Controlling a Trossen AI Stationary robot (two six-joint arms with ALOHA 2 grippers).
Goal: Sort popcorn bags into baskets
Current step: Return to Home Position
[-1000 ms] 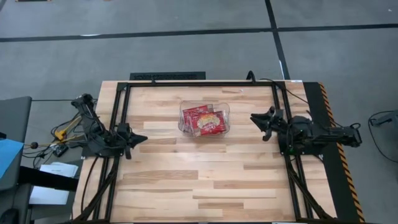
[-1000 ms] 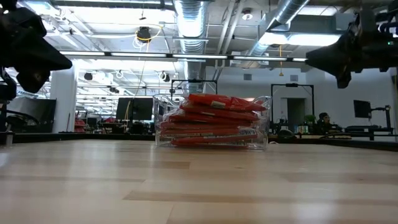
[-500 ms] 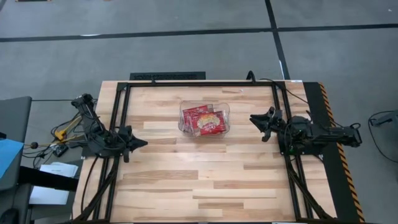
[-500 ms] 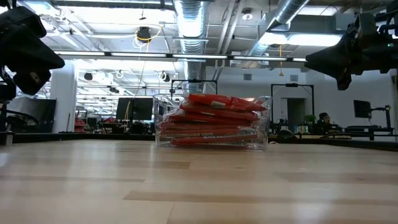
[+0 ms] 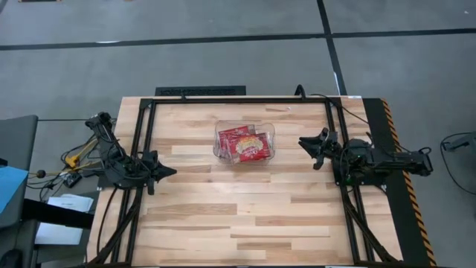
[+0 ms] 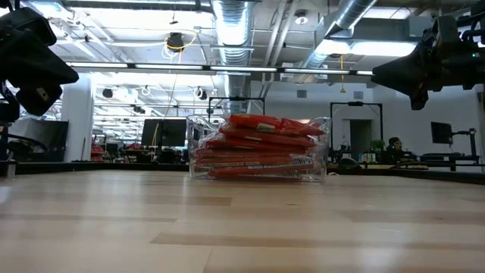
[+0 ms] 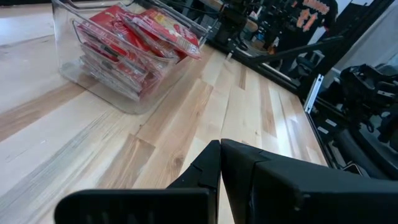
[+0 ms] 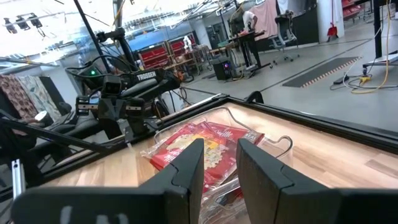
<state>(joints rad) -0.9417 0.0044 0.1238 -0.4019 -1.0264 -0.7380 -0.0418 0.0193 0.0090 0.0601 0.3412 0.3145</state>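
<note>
Several red popcorn bags (image 5: 245,144) lie stacked flat inside the clear plastic bin (image 5: 269,134), which stands on the table a little behind its middle. The top bags stick up above the bin's rim (image 6: 265,123). The stack also shows in the left wrist view (image 7: 143,31) and the right wrist view (image 8: 199,146). My left gripper (image 5: 172,170) hangs shut and empty above the table's left edge, pointing at the bin. My right gripper (image 5: 301,141) hangs open and empty above the table's right side, its fingers (image 8: 186,168) pointing at the bin.
A black metal frame (image 5: 238,100) runs along the table's far edge and down both sides under the arms. Bare wooden tabletop (image 5: 238,216) lies in front of the bin. My left arm (image 8: 124,99) shows beyond the bin in the right wrist view.
My left gripper has shifted slightly toward the table's left and near edges. The bin and the bags have kept still.
</note>
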